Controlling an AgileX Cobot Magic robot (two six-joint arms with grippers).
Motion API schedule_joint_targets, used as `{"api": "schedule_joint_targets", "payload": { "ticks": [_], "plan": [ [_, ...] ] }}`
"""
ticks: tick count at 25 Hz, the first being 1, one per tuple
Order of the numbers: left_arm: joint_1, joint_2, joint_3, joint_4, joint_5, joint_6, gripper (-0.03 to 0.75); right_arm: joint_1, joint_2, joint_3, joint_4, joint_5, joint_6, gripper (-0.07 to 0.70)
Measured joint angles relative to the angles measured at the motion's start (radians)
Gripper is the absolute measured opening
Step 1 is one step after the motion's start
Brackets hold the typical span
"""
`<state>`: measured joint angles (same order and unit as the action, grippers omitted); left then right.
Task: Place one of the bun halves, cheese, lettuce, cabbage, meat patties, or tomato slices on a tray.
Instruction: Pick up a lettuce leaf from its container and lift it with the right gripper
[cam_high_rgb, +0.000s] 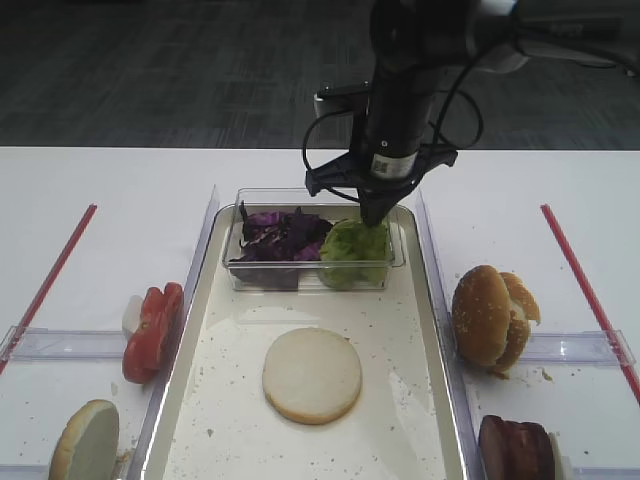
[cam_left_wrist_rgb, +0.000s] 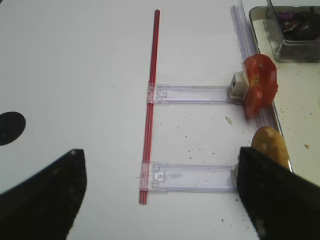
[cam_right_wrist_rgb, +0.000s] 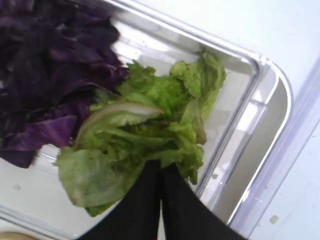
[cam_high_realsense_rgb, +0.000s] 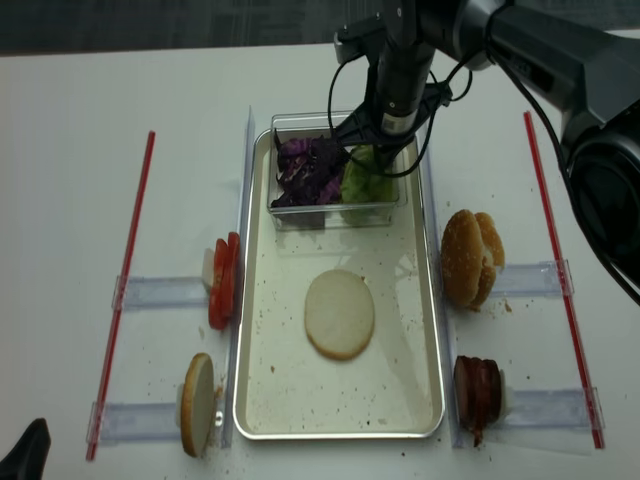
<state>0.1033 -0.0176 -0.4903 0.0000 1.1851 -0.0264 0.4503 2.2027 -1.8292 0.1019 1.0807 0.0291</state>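
My right gripper (cam_high_rgb: 372, 214) reaches down into the clear tub and is shut on the light green lettuce (cam_right_wrist_rgb: 140, 135), its black fingers (cam_right_wrist_rgb: 145, 200) pinching the leaf's near edge. Purple cabbage (cam_right_wrist_rgb: 45, 75) lies just left of it in the same tub. One bun half (cam_high_rgb: 312, 375) lies cut face up on the cream tray (cam_high_rgb: 400, 340). My left gripper (cam_left_wrist_rgb: 160, 200) hovers open over the white table at the left, with nothing between its fingers. No cheese is in view.
The clear tub (cam_high_rgb: 395, 262) stands at the tray's far end. Tomato slices (cam_high_rgb: 153, 330) and a bun half (cam_high_rgb: 88, 440) stand on holders left of the tray. Bun halves (cam_high_rgb: 490, 315) and meat patties (cam_high_rgb: 515, 448) stand on its right. Red strips (cam_high_rgb: 50, 275) run along both sides.
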Motion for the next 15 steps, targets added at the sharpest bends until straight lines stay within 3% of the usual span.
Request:
{"api": "schedule_joint_targets", "payload": {
  "ticks": [10, 15],
  "plan": [
    [0.0, 0.0, 0.0, 0.0, 0.0, 0.0, 0.566, 0.0, -0.008, -0.179, 0.011, 0.138, 0.0, 0.041],
    [0.0, 0.0, 0.0, 0.0, 0.0, 0.0, 0.566, 0.0, -0.008, -0.238, 0.018, 0.153, 0.0, 0.041]
  ]
}}
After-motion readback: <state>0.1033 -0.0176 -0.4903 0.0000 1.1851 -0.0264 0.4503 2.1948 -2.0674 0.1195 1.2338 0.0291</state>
